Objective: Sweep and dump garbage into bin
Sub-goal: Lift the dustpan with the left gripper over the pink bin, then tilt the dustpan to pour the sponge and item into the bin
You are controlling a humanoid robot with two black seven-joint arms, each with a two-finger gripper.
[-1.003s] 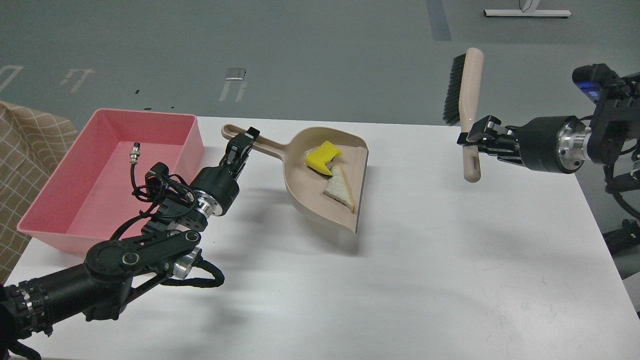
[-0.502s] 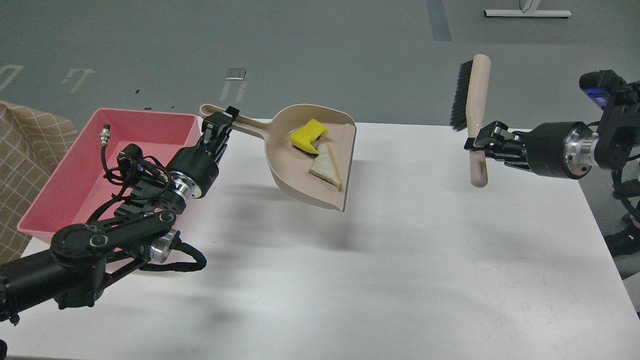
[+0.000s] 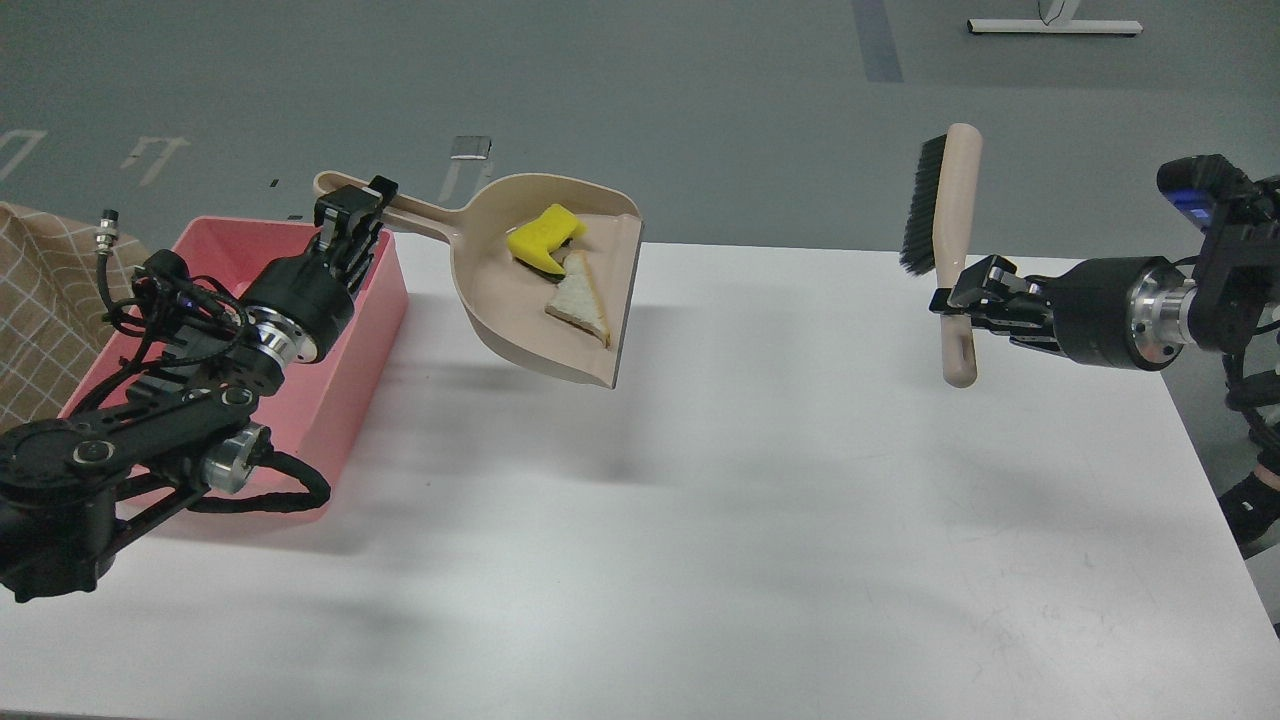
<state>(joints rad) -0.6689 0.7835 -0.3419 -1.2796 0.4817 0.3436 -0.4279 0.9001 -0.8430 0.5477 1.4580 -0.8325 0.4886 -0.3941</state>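
My left gripper [image 3: 352,216] is shut on the handle of the beige dustpan [image 3: 510,300] and holds it in the air, just right of the pink bin [image 3: 375,300]. The garbage lies in the pan: a yellow sponge piece [image 3: 540,237] with green backing and a triangular white bread slice [image 3: 580,300]. My left arm hides much of the bin's inside. My right gripper [image 3: 962,296] is shut on the handle of the beige brush [image 3: 948,220], held upright above the table's right side, bristles facing left.
The white table [image 3: 760,520] runs to its far edge just behind the dustpan. A beige checked cloth [image 3: 45,300] lies left of the bin. Grey floor lies beyond the table.
My left gripper has lifted the dustpan off the table and carried it up and left toward the bin, garbage still inside. My right gripper with the brush has shifted slightly right and down.
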